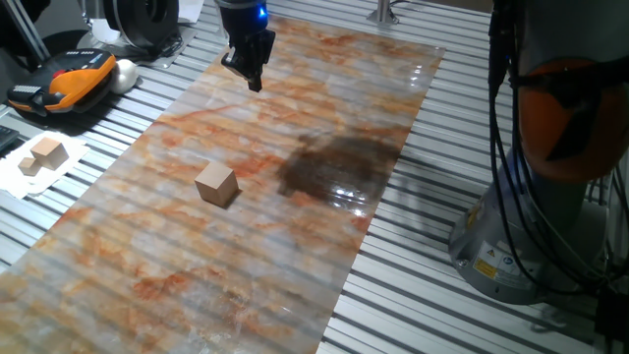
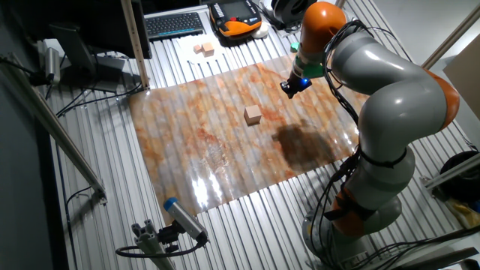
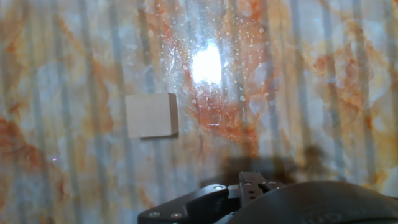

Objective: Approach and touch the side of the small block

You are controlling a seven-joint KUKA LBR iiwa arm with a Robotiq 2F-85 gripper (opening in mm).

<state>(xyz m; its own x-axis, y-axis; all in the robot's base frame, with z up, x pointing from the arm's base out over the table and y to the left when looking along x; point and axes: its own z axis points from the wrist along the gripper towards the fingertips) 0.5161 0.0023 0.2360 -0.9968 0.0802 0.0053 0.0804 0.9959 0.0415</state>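
The small block [image 1: 216,184], a plain light-tan wooden cube, rests on the marbled orange-grey mat [image 1: 147,265] left of the mat's middle. It also shows in the other fixed view [image 2: 253,115] and left of centre in the hand view [image 3: 151,115]. My gripper [image 1: 255,83] hangs in the air over the far end of the mat, well apart from the block, with its fingers drawn together and nothing between them. The other fixed view shows the gripper [image 2: 288,89] up and to the right of the block. Only the dark gripper body [image 3: 249,199] fills the hand view's bottom edge.
Pale wooden blocks on white paper [image 1: 44,155] lie off the mat's left side. An orange-black pendant [image 1: 64,81] sits behind them. A dark wet-looking patch [image 1: 334,167] marks the mat right of the block. The arm's base [image 1: 550,197] stands at the right.
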